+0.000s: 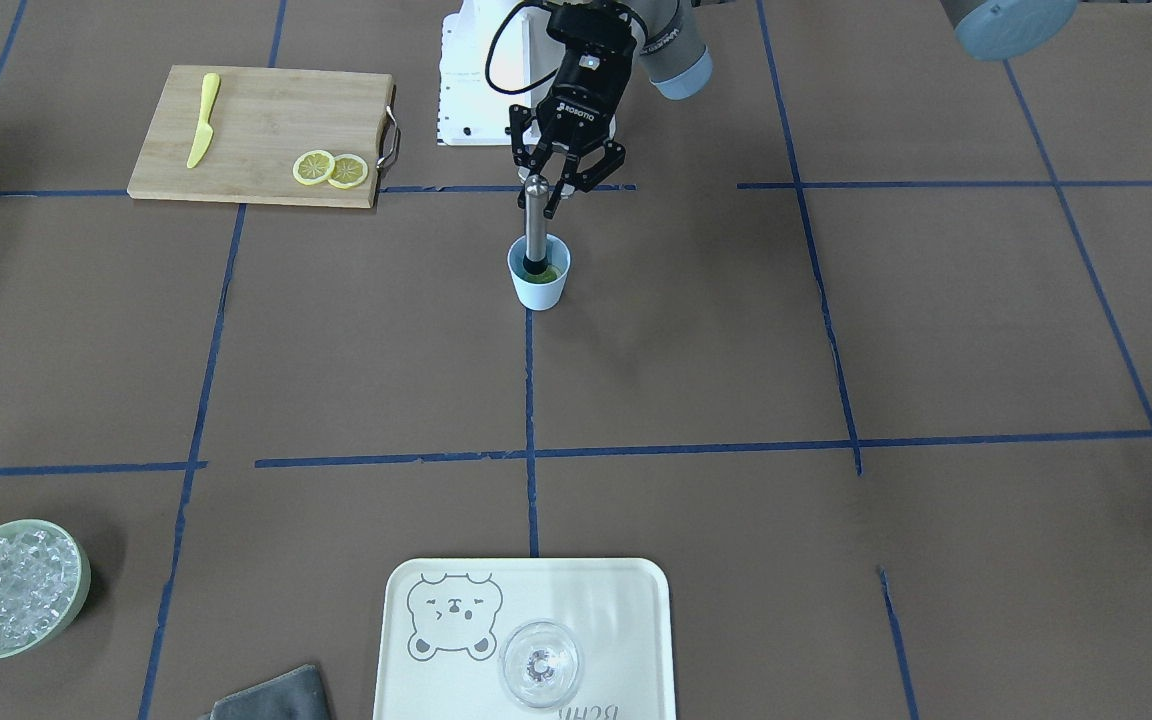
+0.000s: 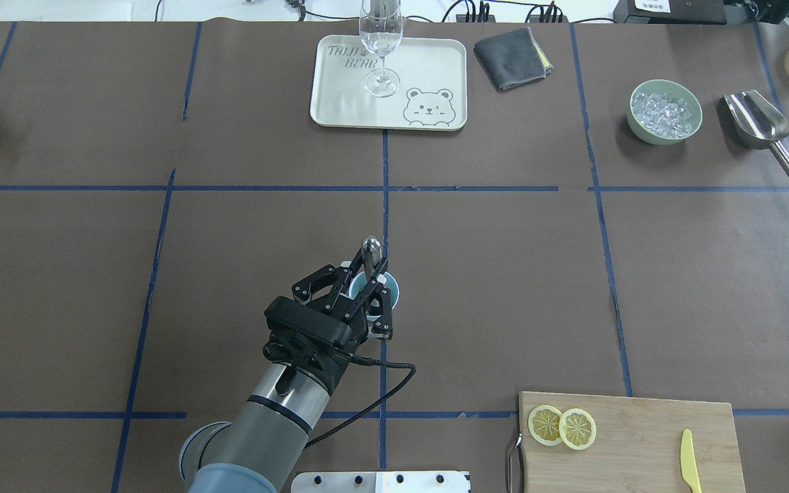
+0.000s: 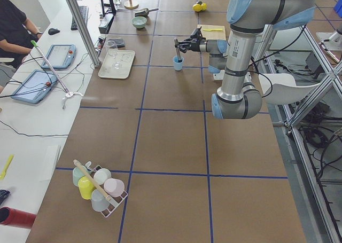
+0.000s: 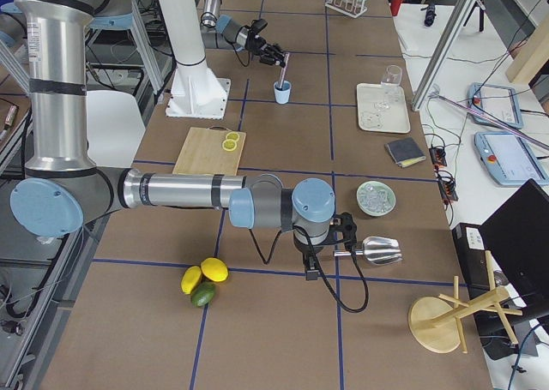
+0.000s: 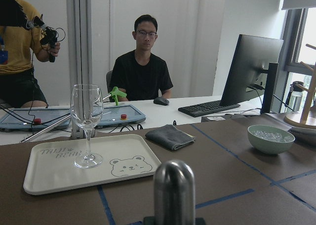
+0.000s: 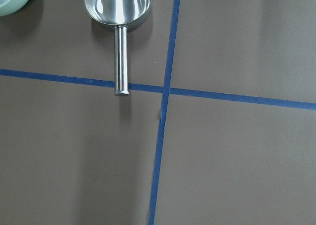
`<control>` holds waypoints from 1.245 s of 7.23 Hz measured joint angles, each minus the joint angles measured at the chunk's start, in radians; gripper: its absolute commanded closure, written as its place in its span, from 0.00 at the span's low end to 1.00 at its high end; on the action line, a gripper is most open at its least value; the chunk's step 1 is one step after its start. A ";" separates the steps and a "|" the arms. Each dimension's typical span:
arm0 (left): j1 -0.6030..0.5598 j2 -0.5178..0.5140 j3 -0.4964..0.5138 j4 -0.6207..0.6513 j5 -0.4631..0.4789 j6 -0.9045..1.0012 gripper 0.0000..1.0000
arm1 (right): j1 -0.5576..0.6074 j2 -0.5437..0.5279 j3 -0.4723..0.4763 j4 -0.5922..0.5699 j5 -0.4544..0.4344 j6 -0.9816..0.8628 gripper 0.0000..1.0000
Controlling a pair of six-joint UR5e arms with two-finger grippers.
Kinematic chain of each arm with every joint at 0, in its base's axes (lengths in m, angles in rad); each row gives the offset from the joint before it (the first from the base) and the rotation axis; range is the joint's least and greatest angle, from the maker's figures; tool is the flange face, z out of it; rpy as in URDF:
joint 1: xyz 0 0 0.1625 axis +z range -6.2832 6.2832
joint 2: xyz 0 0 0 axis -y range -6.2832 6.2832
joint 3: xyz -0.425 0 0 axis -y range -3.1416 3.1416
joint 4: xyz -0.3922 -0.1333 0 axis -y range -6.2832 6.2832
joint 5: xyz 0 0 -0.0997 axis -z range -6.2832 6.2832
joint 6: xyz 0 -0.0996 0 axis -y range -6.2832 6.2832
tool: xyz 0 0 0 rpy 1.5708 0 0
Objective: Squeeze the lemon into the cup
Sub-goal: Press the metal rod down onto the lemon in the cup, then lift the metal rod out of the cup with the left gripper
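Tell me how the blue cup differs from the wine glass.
The cup is opaque light blue and stemless; the wine glass is clear and stemmed. The cup holds a metal rod and green contents; the wine glass looks empty. The cup stands on the table; the wine glass on a tray. Both are upright.

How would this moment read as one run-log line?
left gripper: closed on muddler top | muddler: standing in cup | lemon slices: two on cutting board | right gripper: near scoop, state unclear
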 measured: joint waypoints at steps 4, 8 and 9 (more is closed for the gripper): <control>-0.022 -0.004 -0.114 -0.002 0.001 0.100 1.00 | 0.000 0.002 0.001 0.000 0.001 0.000 0.00; -0.150 -0.008 -0.215 0.007 -0.131 0.122 1.00 | 0.000 0.008 0.005 0.001 0.002 0.000 0.00; -0.204 -0.003 -0.219 0.009 -0.208 0.121 1.00 | 0.000 0.009 0.008 0.001 0.002 0.000 0.00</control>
